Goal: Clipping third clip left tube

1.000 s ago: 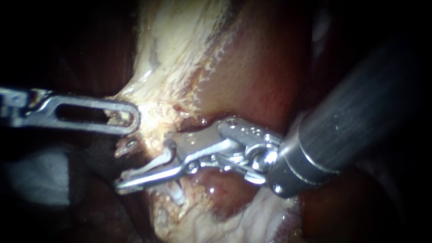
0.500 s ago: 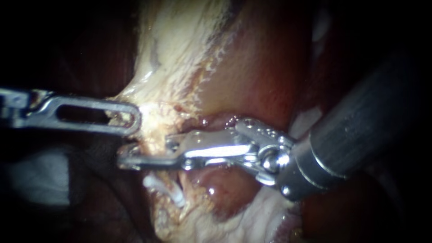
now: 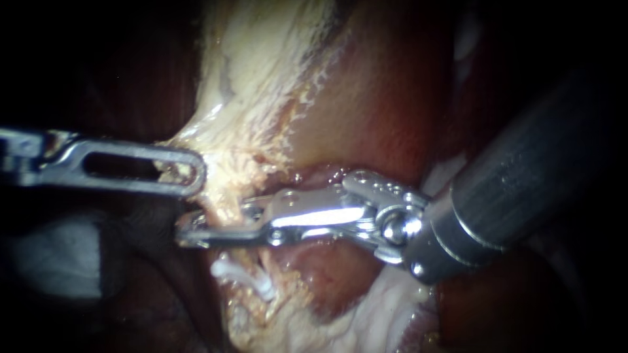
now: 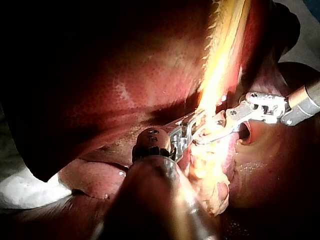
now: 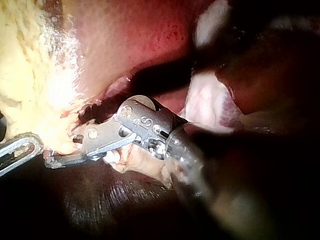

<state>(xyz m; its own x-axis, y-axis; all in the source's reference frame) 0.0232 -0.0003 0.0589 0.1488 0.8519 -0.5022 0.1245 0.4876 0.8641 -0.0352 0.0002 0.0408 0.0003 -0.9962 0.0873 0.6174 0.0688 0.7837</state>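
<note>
The right instrument [image 3: 191, 234] has its pincer open around the pale tube [image 3: 222, 208], one jaw on either side of it just above the white clips [image 3: 248, 280] seated lower on the same strand. Whether a fresh clip sits inside the jaws cannot be made out. The left instrument [image 3: 195, 171] has its pincer shut on the pale tissue [image 3: 229, 131] just beside the tube, drawing it taut off the red tissue [image 3: 366, 98] behind. Judged step: the placing of the jaws for the third clip is in hand, and the next move calls for closing the jaws squarely without dragging the tube.
</note>
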